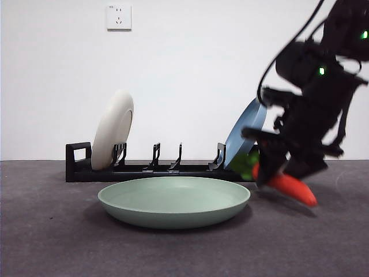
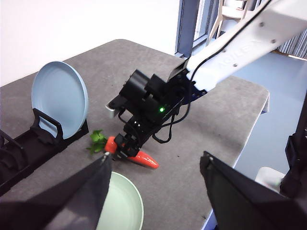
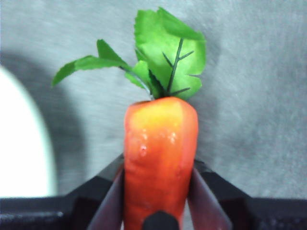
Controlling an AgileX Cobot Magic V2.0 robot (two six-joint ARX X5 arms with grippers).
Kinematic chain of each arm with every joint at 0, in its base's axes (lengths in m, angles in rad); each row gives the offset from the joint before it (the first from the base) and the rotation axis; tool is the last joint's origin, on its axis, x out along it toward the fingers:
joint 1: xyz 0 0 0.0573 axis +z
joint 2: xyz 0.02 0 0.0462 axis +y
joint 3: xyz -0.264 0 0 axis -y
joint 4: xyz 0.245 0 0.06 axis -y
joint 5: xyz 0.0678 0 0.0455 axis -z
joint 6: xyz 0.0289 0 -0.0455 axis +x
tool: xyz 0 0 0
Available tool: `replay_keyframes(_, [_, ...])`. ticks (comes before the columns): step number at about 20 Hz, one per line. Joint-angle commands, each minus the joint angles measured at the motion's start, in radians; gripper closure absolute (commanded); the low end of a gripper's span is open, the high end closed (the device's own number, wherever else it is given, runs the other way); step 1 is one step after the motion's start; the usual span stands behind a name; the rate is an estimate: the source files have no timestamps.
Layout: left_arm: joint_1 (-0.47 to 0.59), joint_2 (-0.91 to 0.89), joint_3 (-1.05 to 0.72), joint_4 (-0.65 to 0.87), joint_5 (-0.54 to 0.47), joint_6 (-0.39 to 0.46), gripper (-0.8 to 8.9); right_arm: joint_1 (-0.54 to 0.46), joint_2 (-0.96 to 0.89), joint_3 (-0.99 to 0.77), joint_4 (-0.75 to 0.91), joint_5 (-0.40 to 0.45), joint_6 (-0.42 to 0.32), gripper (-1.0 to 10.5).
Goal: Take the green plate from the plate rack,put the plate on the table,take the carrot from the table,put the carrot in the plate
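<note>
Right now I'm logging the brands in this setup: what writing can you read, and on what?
"AGILEX", partly legible, runs along the white right arm above the right gripper holding the carrot.
The wall socket bears no readable marking.
The plates and plate rack show no text.

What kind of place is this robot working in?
Probably a lab or office test bench: a bare table against a plain wall with a socket, a staged plate rack, and a toy carrot.

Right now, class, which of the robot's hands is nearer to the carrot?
The right. The right hand is shut on the carrot, gripping its body beside the green plate. The left hand is open, apart from the carrot.
</note>
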Motion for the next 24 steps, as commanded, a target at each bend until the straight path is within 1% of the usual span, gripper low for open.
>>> replay_keyframes(1, [-0.004,-0.002,-0.004,-0.002,-0.002,-0.006,4.99,0.064,-0.091,0.0,0.02,-0.004,0.023,9.6])
replay_keyframes(5, [-0.004,-0.002,-0.005,-0.002,-0.001,-0.007,4.99,0.204,-0.114,0.0,0.074,0.006,0.058,9.6])
replay_keyframes(6, [-0.004,-0.002,-0.005,-0.002,-0.001,-0.007,4.99,0.237,-0.102,0.0,0.095,0.016,0.058,9.6])
replay_keyframes(8, [-0.004,-0.002,-0.005,-0.002,0.0,-0.007,4.99,0.304,-0.066,0.0,0.142,0.068,0.058,9.6])
replay_keyframes(9, [-0.004,-0.002,-0.005,-0.003,0.0,-0.007,4.99,0.321,-0.051,0.0,0.158,0.084,0.058,9.6])
replay_keyframes(11, [-0.004,-0.002,-0.005,-0.009,0.0,-0.007,4.99,0.342,-0.003,0.0,0.188,0.082,0.066,9.6])
replay_keyframes(16, [-0.004,-0.002,-0.005,-0.042,-0.001,-0.007,4.99,0.342,0.117,0.0,0.225,0.085,0.077,9.6])
replay_keyframes(17, [-0.004,-0.002,-0.005,-0.045,-0.002,-0.007,4.99,0.342,0.122,0.0,0.229,0.084,0.077,9.4])
replay_keyframes(18, [-0.004,-0.002,-0.005,-0.047,-0.002,-0.007,4.99,0.342,0.122,0.0,0.233,0.082,0.077,8.8])
replay_keyframes(19, [-0.004,-0.001,-0.005,-0.049,-0.002,-0.007,4.99,0.344,0.122,0.0,0.237,0.082,0.077,7.5])
replay_keyframes(20, [-0.004,-0.001,-0.005,-0.054,-0.002,-0.007,4.99,0.347,0.122,0.0,0.238,0.082,0.083,6.0])
replay_keyframes(21, [-0.004,-0.001,-0.005,-0.062,-0.002,-0.007,4.99,0.347,0.122,0.0,0.237,0.082,0.1,4.8])
replay_keyframes(22, [-0.004,-0.001,-0.005,-0.071,-0.002,-0.007,4.99,0.347,0.122,0.0,0.236,0.082,0.108,4.3])
replay_keyframes(24, [-0.004,-0.001,-0.005,-0.085,-0.003,-0.007,4.99,0.347,0.114,0.0,0.237,0.082,0.11,4.3])
